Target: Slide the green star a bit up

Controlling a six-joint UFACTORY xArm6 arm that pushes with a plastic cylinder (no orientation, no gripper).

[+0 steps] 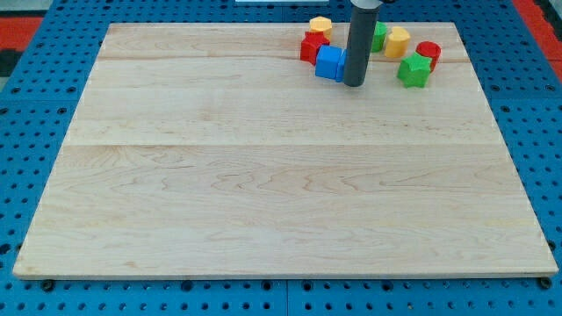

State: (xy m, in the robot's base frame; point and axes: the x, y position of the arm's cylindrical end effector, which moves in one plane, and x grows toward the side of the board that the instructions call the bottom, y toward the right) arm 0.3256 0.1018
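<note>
One straight, smooth, dark grey cylindrical rod; a wider light grey collar at top; my tip (354, 84) is flat-ended.

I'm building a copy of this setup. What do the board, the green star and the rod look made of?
The board looks like pale wood with a matt finish: grain lines and plank seams show. The green star looks painted or plastic, an even colour with a slight sheen; which one is unclear. The rod looks like dark smooth metal or plastic; my tip sits right of the blue block, left of the star.
</note>
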